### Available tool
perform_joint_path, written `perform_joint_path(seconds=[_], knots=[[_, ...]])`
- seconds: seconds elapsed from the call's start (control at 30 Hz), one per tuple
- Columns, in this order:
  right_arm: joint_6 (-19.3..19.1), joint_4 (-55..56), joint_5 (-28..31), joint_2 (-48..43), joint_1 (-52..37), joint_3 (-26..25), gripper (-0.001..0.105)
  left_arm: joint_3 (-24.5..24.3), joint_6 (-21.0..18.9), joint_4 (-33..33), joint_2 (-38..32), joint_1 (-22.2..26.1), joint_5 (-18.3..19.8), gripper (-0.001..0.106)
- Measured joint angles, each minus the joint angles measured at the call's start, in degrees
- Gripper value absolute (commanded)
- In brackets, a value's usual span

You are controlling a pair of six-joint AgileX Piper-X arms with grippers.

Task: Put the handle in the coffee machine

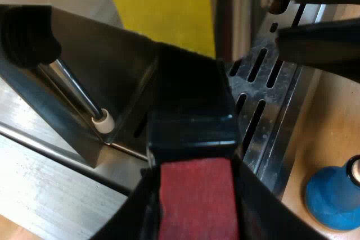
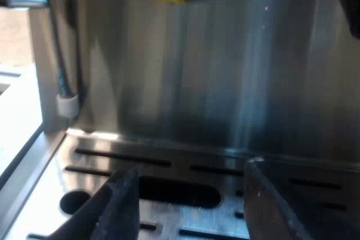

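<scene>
Two claws: left claw (image 1: 197, 213) pinches handle (image 1: 191, 122); right claw (image 2: 188, 206) spread over tray (image 2: 45, 195). Loose pinch may let handle twist.

Room over drip tray (image 2: 112, 172); machine wall (image 2: 225, 82) ahead, steam wand (image 2: 59, 77) beside.

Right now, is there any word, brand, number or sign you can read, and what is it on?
No text can be read anywhere.
yellow patch: plain, no writing.
handle, red end included: no mark.
blue tamper: no label.
espresso machine, steel front: no lettering or logo.
</scene>
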Motion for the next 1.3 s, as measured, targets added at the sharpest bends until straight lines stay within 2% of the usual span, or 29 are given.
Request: perform_joint_path(seconds=[0.17, 0.27, 0.37, 0.57, 0.7, 0.83, 0.93, 1.3], knots=[[-1.3, -9.1, -0.2, 4.2, -1.9, 0.0, 0.045, 0.0, 0.0, -0.1, 0.0, 0.0, 0.0, 0.000], [-3.0, -14.2, -0.9, 6.1, -2.7, 0.0, 0.044, 0.0, 0.0, -0.1, 0.0, 0.0, 0.0, 0.000], [-6.9, -22.4, -2.6, 8.9, -4.4, 0.0, 0.044, 0.0, 0.0, -0.1, 0.0, 0.0, 0.0, 0.000], [-9.6, -31.0, -5.3, 10.8, -5.6, 0.0, 0.044, 0.0, 0.0, -0.1, 0.0, 0.0, 0.0, 0.000], [-15.0, -34.5, -9.7, 12.3, -7.2, -1.4, 0.044, 0.0, 0.0, -0.1, 0.0, 0.0, 0.0, 0.000], [-19.2, -35.4, -9.7, 12.3, -8.0, -3.7, 0.044, 0.0, 0.0, -0.1, 0.0, 0.0, 0.0, 0.000], [-19.3, -35.4, -9.7, 12.3, -8.3, -5.3, 0.044, 0.0, 0.0, -0.1, 0.0, 0.0, 0.1, 0.000], [-19.3, -37.2, -10.0, 12.7, -8.3, -5.6, 0.044, 0.0, 0.0, -0.1, 0.0, 0.0, 0.1, 0.000]])
